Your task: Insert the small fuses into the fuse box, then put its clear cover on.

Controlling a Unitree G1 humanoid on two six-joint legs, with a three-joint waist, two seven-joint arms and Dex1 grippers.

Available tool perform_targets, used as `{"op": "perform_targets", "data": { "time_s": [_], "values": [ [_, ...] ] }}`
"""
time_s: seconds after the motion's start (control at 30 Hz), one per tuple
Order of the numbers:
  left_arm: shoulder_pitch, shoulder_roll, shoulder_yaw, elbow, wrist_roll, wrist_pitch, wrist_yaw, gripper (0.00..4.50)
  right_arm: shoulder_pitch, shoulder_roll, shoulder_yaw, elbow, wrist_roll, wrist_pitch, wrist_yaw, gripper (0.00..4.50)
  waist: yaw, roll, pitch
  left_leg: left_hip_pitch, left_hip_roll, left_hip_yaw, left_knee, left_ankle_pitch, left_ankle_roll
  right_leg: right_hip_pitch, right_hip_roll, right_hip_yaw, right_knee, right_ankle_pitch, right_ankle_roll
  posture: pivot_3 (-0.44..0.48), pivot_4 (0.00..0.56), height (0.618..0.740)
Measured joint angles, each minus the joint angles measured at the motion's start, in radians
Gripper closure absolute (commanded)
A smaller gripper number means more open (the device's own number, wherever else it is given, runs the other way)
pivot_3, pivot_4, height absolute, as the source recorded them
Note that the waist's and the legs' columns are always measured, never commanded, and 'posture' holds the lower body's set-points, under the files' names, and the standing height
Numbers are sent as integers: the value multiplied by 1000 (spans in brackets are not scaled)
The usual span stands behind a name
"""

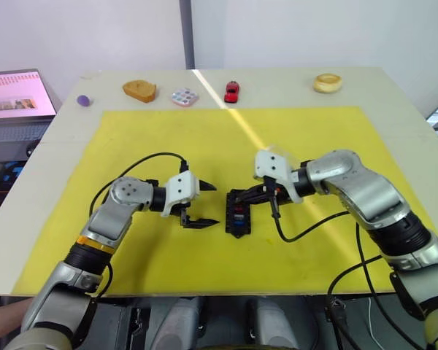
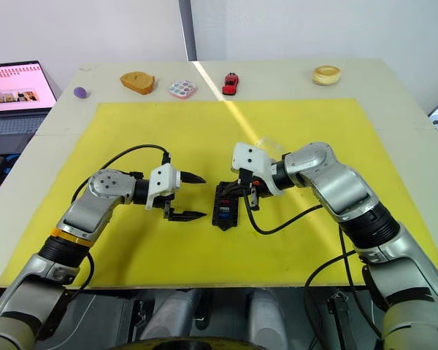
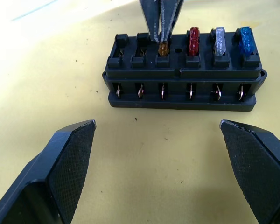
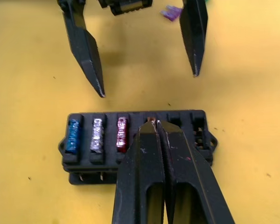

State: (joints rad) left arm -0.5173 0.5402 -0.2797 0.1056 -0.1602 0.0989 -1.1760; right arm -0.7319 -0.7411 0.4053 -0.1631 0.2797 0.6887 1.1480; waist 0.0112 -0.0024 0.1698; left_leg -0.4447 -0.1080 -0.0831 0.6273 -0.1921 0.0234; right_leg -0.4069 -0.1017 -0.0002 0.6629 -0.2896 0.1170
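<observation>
The black fuse box (image 1: 239,216) lies mid-mat between my two grippers. Its near end holds a blue (image 4: 73,135), a grey (image 4: 98,135) and a red fuse (image 4: 122,134). My right gripper (image 4: 154,125) is shut on an amber fuse (image 3: 163,48), with the fuse's lower end in the slot beside the red one. My left gripper (image 1: 213,204) hovers open just left of the box, nothing between its fingers (image 3: 67,163). A purple fuse (image 4: 171,12) lies on the mat behind the left gripper. A faint clear shape, possibly the clear cover (image 2: 266,144), sits just behind the right wrist.
The yellow mat (image 1: 204,138) covers most of the table. Along the far edge sit a purple ball (image 1: 82,100), a tan block (image 1: 139,90), a dotted disc (image 1: 184,96), a red toy car (image 1: 232,91) and a tan ring (image 1: 327,82). A laptop (image 1: 14,102) stands at the left.
</observation>
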Motion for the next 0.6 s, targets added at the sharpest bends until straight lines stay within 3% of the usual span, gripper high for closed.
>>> {"op": "perform_targets", "data": {
  "time_s": [0.33,0.47,0.6],
  "values": [
    [1,0,0,-5,-1,1,4,0,8,11,9,3,-60,-71,19,4463,0,0,0,2,0,0,0,0,0,0,0,0,0,0,0,0,150,740],
    [2,-21,41,-65,-67,61,19,0,11,103,-84,9,29,-11,-17,4463,-1,0,0,-1,0,-1,0,0,0,0,0,0,1,0,0,0,150,740],
    [-2,-1,92,-161,-145,169,28,0,19,98,-209,-71,100,-16,-34,4463,1,0,0,-1,0,-1,0,0,0,1,0,0,0,0,0,0,150,740]
  ]
}}
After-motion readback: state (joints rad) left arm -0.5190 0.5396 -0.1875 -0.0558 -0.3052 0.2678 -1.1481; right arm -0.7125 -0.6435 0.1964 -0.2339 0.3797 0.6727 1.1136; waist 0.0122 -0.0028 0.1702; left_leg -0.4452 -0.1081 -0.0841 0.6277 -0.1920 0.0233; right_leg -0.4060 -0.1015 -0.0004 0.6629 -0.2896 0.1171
